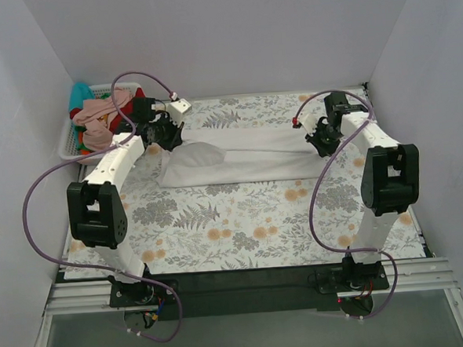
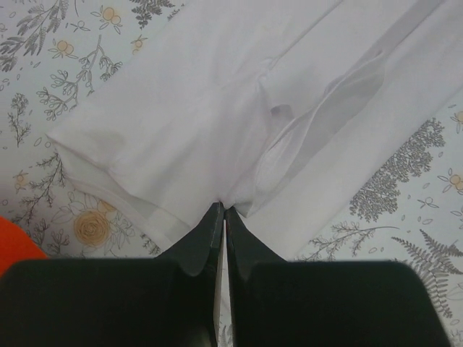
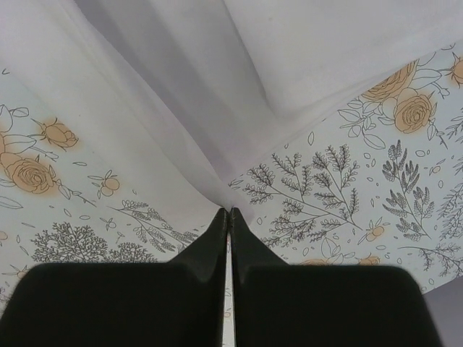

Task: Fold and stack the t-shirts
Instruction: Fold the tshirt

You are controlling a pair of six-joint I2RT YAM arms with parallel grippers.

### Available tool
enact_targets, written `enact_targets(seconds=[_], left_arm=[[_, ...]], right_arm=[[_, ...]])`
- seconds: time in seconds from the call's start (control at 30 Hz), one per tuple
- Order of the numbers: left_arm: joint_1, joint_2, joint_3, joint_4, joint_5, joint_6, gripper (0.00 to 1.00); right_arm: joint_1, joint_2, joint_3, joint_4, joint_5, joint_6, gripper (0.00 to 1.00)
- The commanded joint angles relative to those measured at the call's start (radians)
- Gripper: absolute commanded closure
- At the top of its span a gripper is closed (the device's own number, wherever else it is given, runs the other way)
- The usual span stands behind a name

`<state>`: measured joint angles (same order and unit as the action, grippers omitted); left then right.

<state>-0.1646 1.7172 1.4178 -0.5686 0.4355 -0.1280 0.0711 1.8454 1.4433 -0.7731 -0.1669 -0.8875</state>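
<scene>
A large white t-shirt [image 1: 238, 159] lies folded lengthwise across the far half of the flowered table. My left gripper [image 1: 169, 139] is shut on its left end; in the left wrist view [image 2: 225, 207] the cloth [image 2: 217, 108] bunches up into the closed tips. My right gripper [image 1: 321, 143] is shut on its right end; in the right wrist view [image 3: 229, 210] a lifted corner of the cloth [image 3: 173, 94] runs into the closed tips. Pink [image 1: 102, 118], dark red, orange and teal [image 1: 79, 93] shirts sit heaped in the basket at the far left.
The white lattice basket [image 1: 67, 140] stands at the table's far left corner, just left of my left arm. An orange bit of cloth [image 2: 13, 246] shows at the left edge of the left wrist view. White walls close in the table on three sides.
</scene>
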Motion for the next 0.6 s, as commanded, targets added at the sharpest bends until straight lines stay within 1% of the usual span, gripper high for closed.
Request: enact_targets(seconds=[0.0, 0.23, 0.57], left_arm=[[0.004, 0.025, 0.053, 0.050, -0.021, -0.001, 1.00], [0.011, 0.079, 0.058, 0.096, -0.049, 0.001, 1.00], [0.016, 0.147, 0.116, 0.111, -0.072, 0.001, 1.00]], right_arm=[[-0.008, 0.038, 0.072, -0.017, 0.003, -0.004, 0.99], [-0.007, 0.112, 0.150, -0.017, -0.003, 0.010, 0.99], [-0.008, 0.166, 0.183, -0.015, 0.006, 0.013, 0.99]])
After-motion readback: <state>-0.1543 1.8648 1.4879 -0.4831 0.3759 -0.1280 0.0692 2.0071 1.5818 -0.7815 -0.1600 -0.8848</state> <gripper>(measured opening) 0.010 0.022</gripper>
